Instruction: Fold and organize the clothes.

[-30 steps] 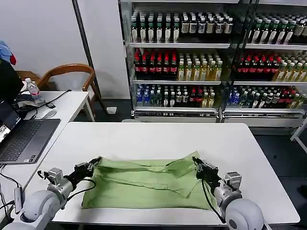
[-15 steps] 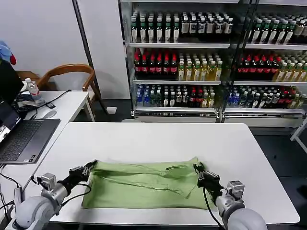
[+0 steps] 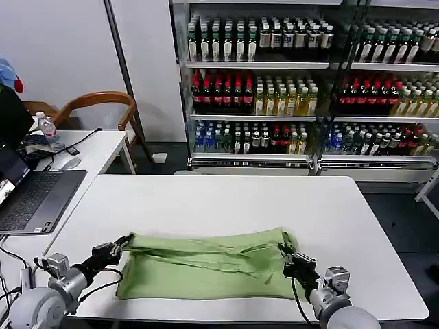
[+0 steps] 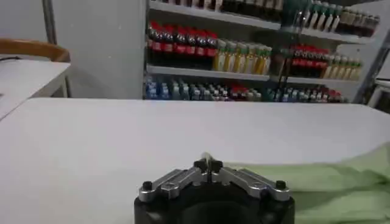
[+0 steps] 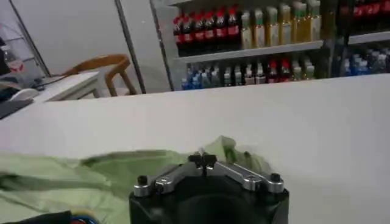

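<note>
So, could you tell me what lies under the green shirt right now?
The shirt lies partly folded on the white table. Whatever sits under it is hidden by the cloth.

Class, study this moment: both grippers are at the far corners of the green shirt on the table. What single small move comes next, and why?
Probably both grippers, left and right, carry their pinched corners on toward the near hem and let go there, since the shirt lies only partly folded.

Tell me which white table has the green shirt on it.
The near table, directly before the robot, carries the green shirt; the side table holds a laptop.
</note>
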You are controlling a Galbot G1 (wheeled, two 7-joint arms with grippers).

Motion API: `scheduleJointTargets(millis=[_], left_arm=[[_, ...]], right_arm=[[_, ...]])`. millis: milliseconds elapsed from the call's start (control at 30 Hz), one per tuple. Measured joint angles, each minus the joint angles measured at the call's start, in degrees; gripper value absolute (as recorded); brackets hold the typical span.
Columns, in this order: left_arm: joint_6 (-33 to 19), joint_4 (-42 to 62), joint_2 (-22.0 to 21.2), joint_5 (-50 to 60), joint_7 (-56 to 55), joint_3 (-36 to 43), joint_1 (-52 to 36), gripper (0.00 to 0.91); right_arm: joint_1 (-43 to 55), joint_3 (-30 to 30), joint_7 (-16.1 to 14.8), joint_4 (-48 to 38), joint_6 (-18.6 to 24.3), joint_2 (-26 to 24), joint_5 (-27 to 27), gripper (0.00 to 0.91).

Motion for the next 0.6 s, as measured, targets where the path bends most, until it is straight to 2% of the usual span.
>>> scheduleJointTargets(millis=[300,333,367,400,433,600], left_arm=[[-0.9,0.5,-0.1,-0.3,1.1,-0.2,1.9,0.05],[-1.1,0.4,-0.1,-0.3,1.1,-0.3,2.1,0.111],[-1.2,0.3,-0.1,-0.3,1.2,-0.3,2.4,0.574],[-1.2,0.2,-0.1,-0.3,1.2,-0.3,2.7,0.907],[-1.3,0.1,-0.1,-0.3,1.2,-0.2,2.9,0.907],[-1.5,-0.2,-0.2,0.5,0.8,0.1,4.3,0.907]], right_arm=[[-1.3,0.6,-0.3,0.2,0.1,0.0,-0.2,0.0],[-1.4,0.6,-0.3,0.3,0.1,0.0,-0.3,0.0],[-1.6,0.6,-0.4,0.3,0.1,0.0,-0.4,0.0],[-1.7,0.6,-0.5,0.2,0.1,-0.1,-0.6,0.403],[-2.0,0.5,-0.6,0.2,0.1,-0.1,-0.8,0.907],[-2.9,0.7,-0.6,0.2,-0.1,-0.3,-1.9,0.907]])
